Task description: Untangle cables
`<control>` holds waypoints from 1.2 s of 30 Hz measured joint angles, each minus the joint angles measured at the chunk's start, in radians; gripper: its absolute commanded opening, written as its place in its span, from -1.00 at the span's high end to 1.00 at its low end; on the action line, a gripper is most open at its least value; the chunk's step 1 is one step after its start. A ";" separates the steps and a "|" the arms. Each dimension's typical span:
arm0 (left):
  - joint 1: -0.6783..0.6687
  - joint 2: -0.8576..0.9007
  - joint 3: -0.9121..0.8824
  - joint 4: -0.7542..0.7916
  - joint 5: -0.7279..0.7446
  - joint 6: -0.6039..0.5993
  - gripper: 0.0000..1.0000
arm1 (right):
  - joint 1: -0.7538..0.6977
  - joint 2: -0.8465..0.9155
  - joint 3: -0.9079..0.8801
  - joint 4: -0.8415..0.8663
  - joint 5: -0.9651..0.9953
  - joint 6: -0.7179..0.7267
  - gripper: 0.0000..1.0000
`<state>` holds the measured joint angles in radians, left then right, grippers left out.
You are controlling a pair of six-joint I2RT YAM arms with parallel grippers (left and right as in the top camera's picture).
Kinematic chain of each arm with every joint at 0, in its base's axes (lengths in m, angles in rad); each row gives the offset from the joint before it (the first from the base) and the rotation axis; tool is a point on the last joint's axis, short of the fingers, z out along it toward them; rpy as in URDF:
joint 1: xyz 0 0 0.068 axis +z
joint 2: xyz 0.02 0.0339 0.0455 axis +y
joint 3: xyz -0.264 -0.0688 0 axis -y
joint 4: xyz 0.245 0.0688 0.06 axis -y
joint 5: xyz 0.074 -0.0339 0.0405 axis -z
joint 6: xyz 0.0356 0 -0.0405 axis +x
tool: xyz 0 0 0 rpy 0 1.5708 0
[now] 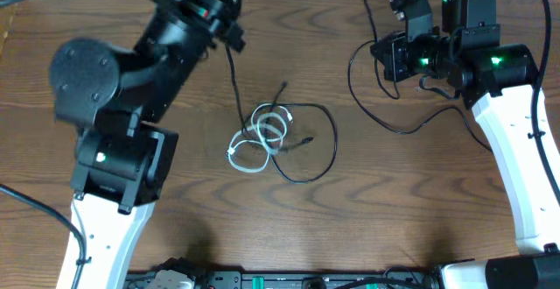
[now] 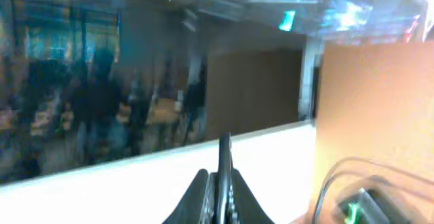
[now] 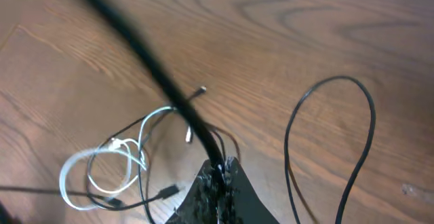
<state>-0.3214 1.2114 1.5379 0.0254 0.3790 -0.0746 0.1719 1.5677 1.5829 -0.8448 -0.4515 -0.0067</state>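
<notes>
The white cable (image 1: 262, 133) lies coiled at the table's middle, tangled with a thin black cable (image 1: 330, 140) that loops to its right. A black strand (image 1: 234, 79) rises from the tangle to my left gripper (image 1: 229, 33), which is raised and shut on it; the left wrist view shows it between the jaws (image 2: 222, 178). My right gripper (image 1: 382, 54) is at the far right, shut on a black cord (image 3: 146, 51) at its jaws (image 3: 220, 168). The right wrist view also shows the white coil (image 3: 102, 163) and a black plug (image 3: 169, 191).
A separate thin black wire (image 1: 394, 129) loops on the table below the right gripper and also shows in the right wrist view (image 3: 371, 119). The left arm's body (image 1: 114, 123) covers the left of the table. The left wrist view faces out into the room.
</notes>
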 measured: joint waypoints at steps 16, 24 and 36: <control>0.000 0.122 -0.002 -0.127 -0.489 0.534 0.85 | -0.001 0.010 0.000 -0.013 0.035 0.000 0.98; -0.009 0.122 -0.006 0.175 -0.671 0.718 0.85 | 0.002 0.010 0.004 -0.004 0.006 0.000 0.98; -0.009 0.123 -0.006 0.187 -0.722 0.852 0.85 | 0.002 0.010 0.004 -0.004 0.003 0.000 0.98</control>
<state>-0.3302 1.3342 1.5314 0.2123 -0.3431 0.7773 0.1741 1.5776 1.5871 -0.8486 -0.4484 -0.0071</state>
